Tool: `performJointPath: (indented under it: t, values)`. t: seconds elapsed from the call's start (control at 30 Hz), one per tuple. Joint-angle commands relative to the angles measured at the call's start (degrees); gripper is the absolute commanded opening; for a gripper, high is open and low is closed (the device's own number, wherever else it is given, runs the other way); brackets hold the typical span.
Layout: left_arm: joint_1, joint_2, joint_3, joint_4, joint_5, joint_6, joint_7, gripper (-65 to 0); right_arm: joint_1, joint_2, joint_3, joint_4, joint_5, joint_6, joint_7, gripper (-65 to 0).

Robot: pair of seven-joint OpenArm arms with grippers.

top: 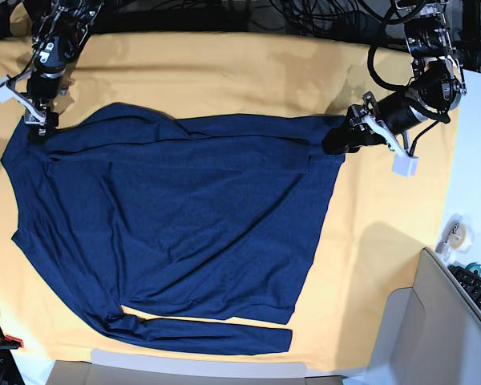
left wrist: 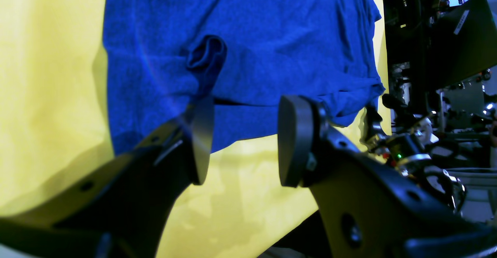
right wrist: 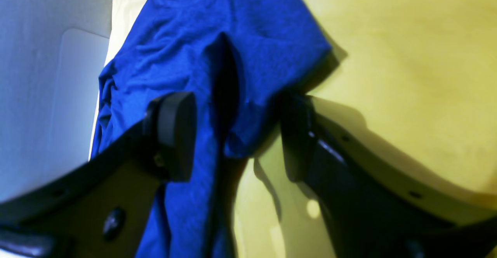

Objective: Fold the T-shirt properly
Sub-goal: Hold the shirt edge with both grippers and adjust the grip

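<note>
Left gripper (left wrist: pixel 240 141), lower centre of the left wrist frame: fingers released, grasping nothing, at the T-shirt (top: pixel 168 233) edge. Right gripper (right wrist: pixel 233 133): fingers spread, a fold between them, unpinched. T-shirt lies flat across the yellow cloth (top: pixel 224 72), centre-left in the base frame.

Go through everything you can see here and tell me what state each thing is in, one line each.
Dark navy-blue long-sleeved knit shirt: spread flat, upper side folded over, one sleeve along its lower edge.
Yellow-orange table cloth: laid out under the shirt.
Left gripper: open at the shirt's edge.
Right gripper: open, straddling a shirt corner.
</note>
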Motion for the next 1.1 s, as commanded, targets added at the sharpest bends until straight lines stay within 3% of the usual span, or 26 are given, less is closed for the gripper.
performJointPath:
  t: [0.0,0.4,0.57,0.63,0.8,0.9,1.07]
  values:
    - [-0.32,-0.57,-0.55,0.97,-1.17,-0.34,-0.2,-38.3,0.63,0.07,-0.04,-0.97,2.04,-0.84,-1.8,-31.3]
    - [-0.32,-0.74,-0.55,0.97,-1.52,-0.17,0.42,-40.5,4.68,1.21,0.05,-1.05,1.78,-1.63,-1.89,-31.3]
    - [-0.32,-0.83,-0.55,0.97,-1.52,-0.08,1.03,-40.5,5.73,1.21,-0.04,-1.05,1.78,-5.94,-1.89,-31.6]
    - [-0.32,-0.83,-0.55,0.97,-1.52,-0.08,2.88,-40.5,5.73,1.21,-0.04,-1.05,1.78,-6.29,-1.89,-36.1]
    - [-0.49,-0.48,-2.57,0.97,-1.52,-0.08,5.34,-40.6,5.56,1.21,-0.48,-1.05,1.78,-6.29,-2.68,-65.0]
    - [-0.4,-0.39,-4.86,0.97,-1.52,-0.08,7.1,-40.5,5.91,1.3,-0.65,-1.05,1.69,-6.29,-6.81,-64.8]
    - [-0.23,0.58,-9.61,0.44,-1.35,-0.08,8.24,-39.4,6.26,1.3,-0.65,-0.97,1.69,-6.29,-6.99,-65.0]
